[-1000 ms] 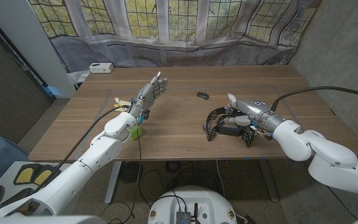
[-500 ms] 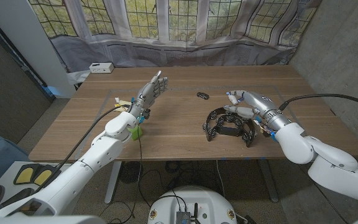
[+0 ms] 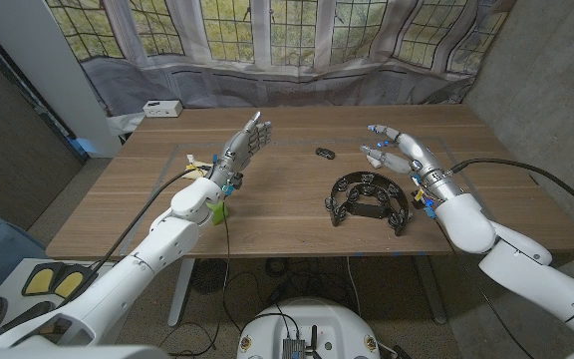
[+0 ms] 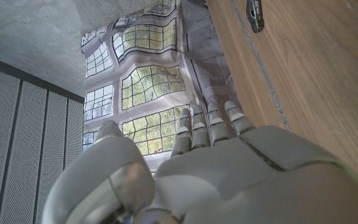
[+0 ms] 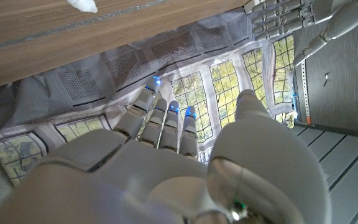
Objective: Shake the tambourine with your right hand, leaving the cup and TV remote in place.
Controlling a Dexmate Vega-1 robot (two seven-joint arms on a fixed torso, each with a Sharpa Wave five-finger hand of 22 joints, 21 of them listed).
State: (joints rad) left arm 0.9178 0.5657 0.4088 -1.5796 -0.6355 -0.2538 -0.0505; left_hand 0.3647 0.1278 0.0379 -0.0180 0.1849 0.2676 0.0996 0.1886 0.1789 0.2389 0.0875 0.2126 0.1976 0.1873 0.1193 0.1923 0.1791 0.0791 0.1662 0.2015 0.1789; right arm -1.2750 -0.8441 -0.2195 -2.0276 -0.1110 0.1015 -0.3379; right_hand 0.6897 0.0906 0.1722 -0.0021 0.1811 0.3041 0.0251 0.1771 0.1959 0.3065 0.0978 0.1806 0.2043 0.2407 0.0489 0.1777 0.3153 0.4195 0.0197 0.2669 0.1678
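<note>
Head view shows the black tambourine (image 3: 368, 200) lying on the desk (image 3: 287, 224) with the empty, spread right hand (image 3: 397, 152) just behind it, so it should keep drawing back and leave the tambourine there.

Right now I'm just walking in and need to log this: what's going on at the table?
The right hand is open above the table, just past the black tambourine, which lies flat on the wood, not held. The left hand is raised, fingers straight, holding nothing. A small dark object lies near the middle.
</note>
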